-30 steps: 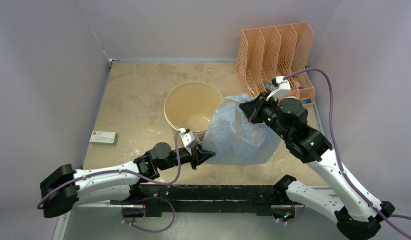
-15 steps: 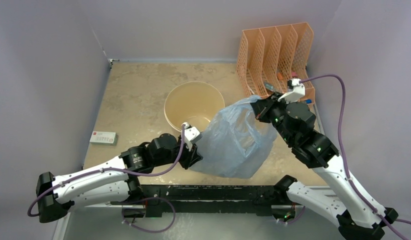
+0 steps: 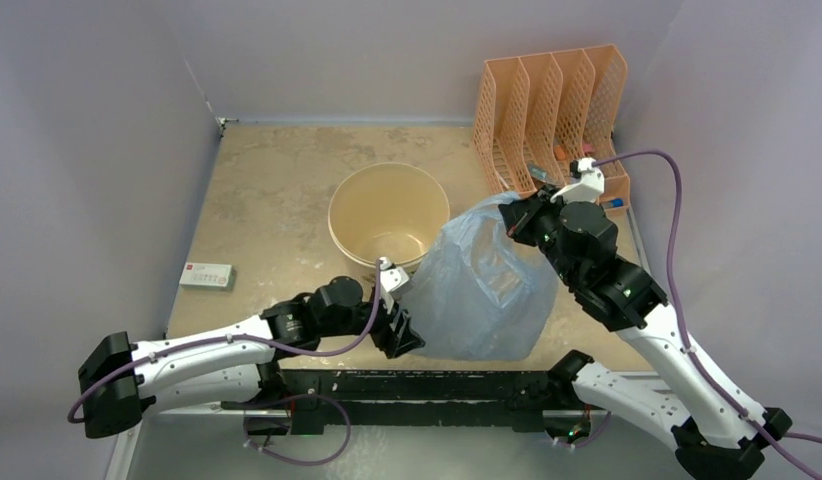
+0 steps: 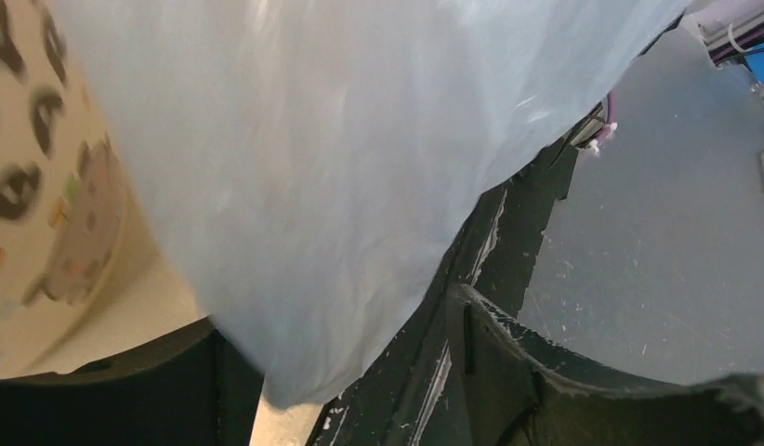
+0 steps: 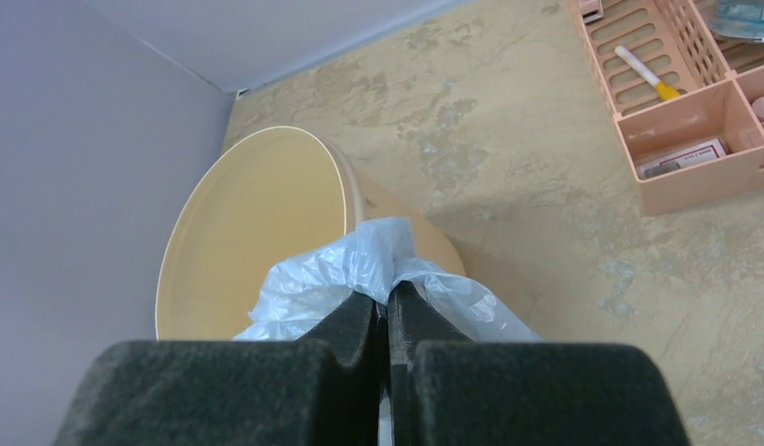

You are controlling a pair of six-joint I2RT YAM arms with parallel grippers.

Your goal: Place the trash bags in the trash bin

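The trash bag (image 3: 482, 285), thin pale-blue plastic, hangs from my right gripper (image 3: 515, 213), which is shut on its bunched top edge (image 5: 383, 265). It droops to the table just right of the trash bin (image 3: 387, 212), a round cream bucket standing upright. My left gripper (image 3: 405, 332) is at the bag's lower left corner, low by the bin's near side. In the left wrist view its jaws stand wide apart and the bag's bottom corner (image 4: 295, 362) hangs loose between them. The bin's printed side (image 4: 34, 195) is at the left there.
An orange mesh file organizer (image 3: 552, 105) stands at the back right, close behind the right arm; its trays (image 5: 694, 139) hold small items. A small white box with a red label (image 3: 207, 275) lies at the left. A black rail (image 3: 437, 385) runs along the near edge.
My left gripper has opened and let go of the bag's edge, then dropped toward the near edge. The right gripper shifted right with the bag's top, and the bag now hangs fuller.
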